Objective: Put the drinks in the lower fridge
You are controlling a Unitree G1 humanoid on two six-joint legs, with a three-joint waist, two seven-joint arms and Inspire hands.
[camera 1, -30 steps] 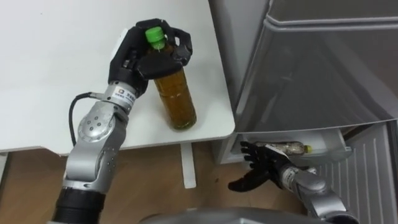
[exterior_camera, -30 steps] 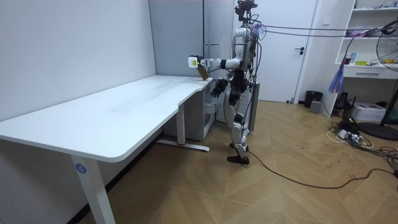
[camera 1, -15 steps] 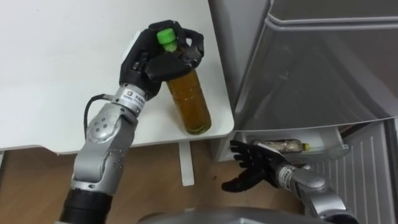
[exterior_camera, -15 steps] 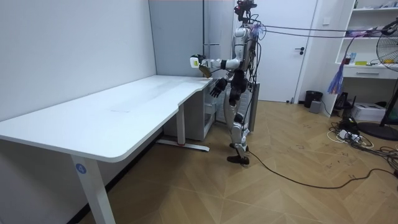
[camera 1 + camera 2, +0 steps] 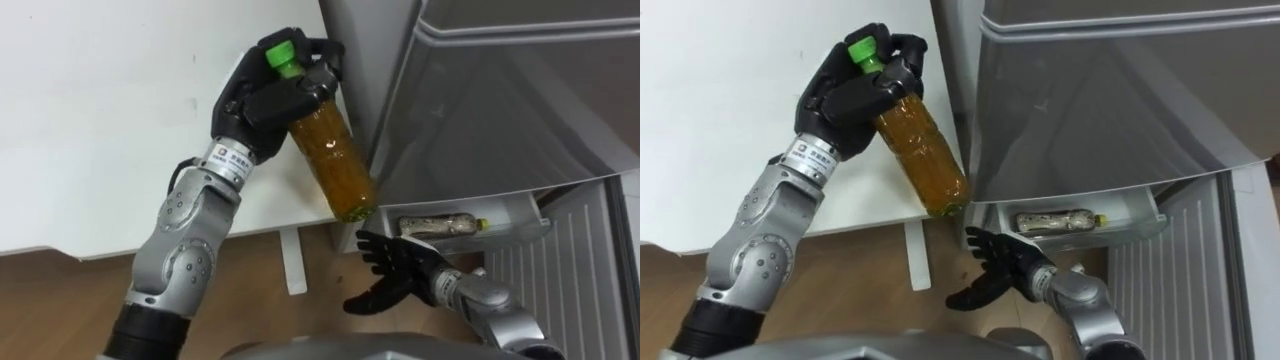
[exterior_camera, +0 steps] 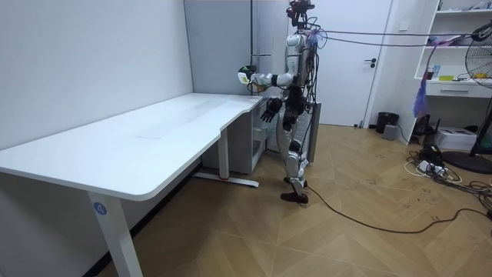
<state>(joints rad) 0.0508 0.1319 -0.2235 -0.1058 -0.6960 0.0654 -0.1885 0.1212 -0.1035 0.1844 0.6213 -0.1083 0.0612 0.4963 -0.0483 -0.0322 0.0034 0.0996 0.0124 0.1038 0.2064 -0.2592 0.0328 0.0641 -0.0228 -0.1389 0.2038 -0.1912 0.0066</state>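
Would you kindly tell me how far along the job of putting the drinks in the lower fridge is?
Done: one clear plastic bottle lies in the lower fridge's white bin. In hand: the left hand is curled round a green-capped bottle of amber drink, tilted at the white table's edge. Left: lowering it into that bin; the open right hand hangs below.

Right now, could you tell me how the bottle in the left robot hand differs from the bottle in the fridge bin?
The held tea bottle hangs tilted, cap up, in the left robot hand; the fridge bottle lies on its side in the white bin. The held tea bottle's contents look amber, the fridge bottle's paler. Both are capped plastic bottles.
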